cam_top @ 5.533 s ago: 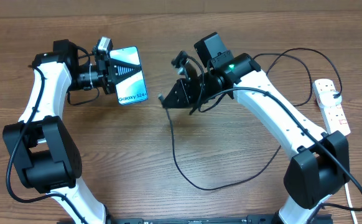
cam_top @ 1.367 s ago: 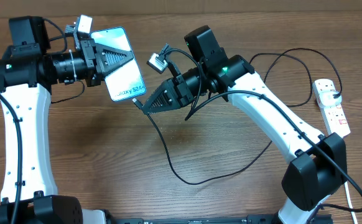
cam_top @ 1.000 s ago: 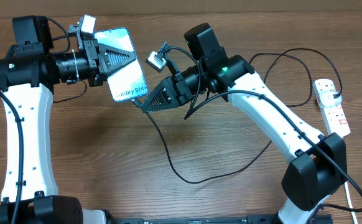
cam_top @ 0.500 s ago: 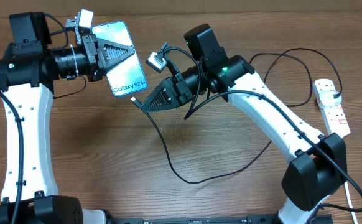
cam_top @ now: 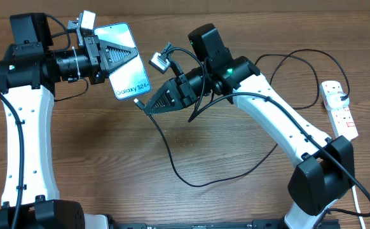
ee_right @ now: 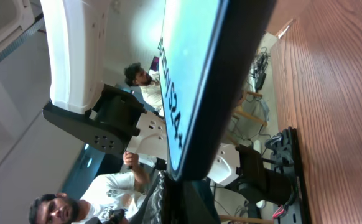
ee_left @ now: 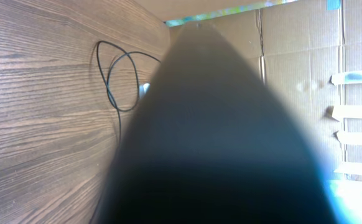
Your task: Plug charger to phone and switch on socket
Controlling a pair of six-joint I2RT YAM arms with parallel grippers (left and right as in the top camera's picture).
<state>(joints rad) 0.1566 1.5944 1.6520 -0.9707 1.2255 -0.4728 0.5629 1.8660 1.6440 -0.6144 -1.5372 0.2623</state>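
Note:
My left gripper (cam_top: 131, 56) is shut on the phone (cam_top: 134, 79) and holds it above the table, light blue screen up, with the "Galaxy S24+" end toward the right arm. My right gripper (cam_top: 147, 109) is shut on the charger's black plug (cam_top: 138, 103), whose tip sits just below that end of the phone. The charger's thin cable (cam_top: 172, 156) hangs down and loops over the table. In the right wrist view the phone (ee_right: 190, 74) stands at a slant, directly above the dark plug (ee_right: 190, 196). The white socket (cam_top: 341, 108) lies at the far right. A dark blur fills the left wrist view.
The black cable (cam_top: 299, 60) curls behind the right arm toward the socket. The socket's white cord (cam_top: 363, 197) runs down the right edge. A loop of black cable (ee_left: 116, 68) lies on the wooden table (ee_left: 38, 112), with a cardboard wall (ee_left: 305, 68) behind it.
Over the last second the left gripper lifted and turned the phone a little, bringing its lower end over the plug. The right arm has stayed still.

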